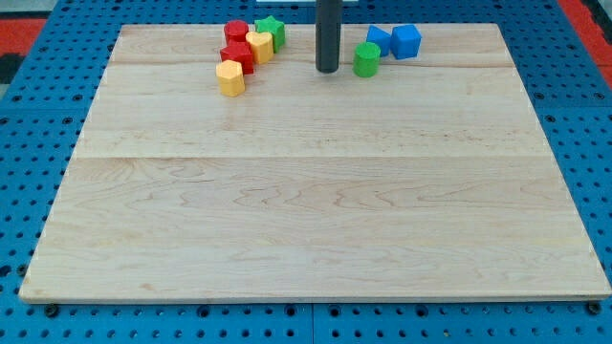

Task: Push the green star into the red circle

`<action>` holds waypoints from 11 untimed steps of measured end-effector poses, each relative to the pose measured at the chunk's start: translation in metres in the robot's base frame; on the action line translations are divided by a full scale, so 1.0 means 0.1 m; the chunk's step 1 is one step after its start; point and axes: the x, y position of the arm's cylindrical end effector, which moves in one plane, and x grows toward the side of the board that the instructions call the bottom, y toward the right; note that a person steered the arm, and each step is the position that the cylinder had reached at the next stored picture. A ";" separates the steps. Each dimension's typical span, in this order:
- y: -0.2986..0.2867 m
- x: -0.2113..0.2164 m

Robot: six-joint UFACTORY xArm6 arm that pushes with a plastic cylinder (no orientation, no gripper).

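The green star (273,32) lies near the view's top, left of centre, touching a yellow block (259,46). The red circle (235,32) sits just left of the star, behind that yellow block. A second red block (237,55) lies below the red circle, and a yellow hexagon-like block (230,77) lies below that. My tip (327,69) stands on the board to the right of this cluster, about a block's width or more from the green star and not touching it.
A green cylinder (366,59) stands just right of my tip. A blue block (379,40) and a blue cube (406,41) lie right of it. The wooden board (306,239) rests on a blue pegboard surface.
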 end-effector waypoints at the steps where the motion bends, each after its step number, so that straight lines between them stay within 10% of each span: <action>1: 0.03 -0.22; 11: -1.49 -0.54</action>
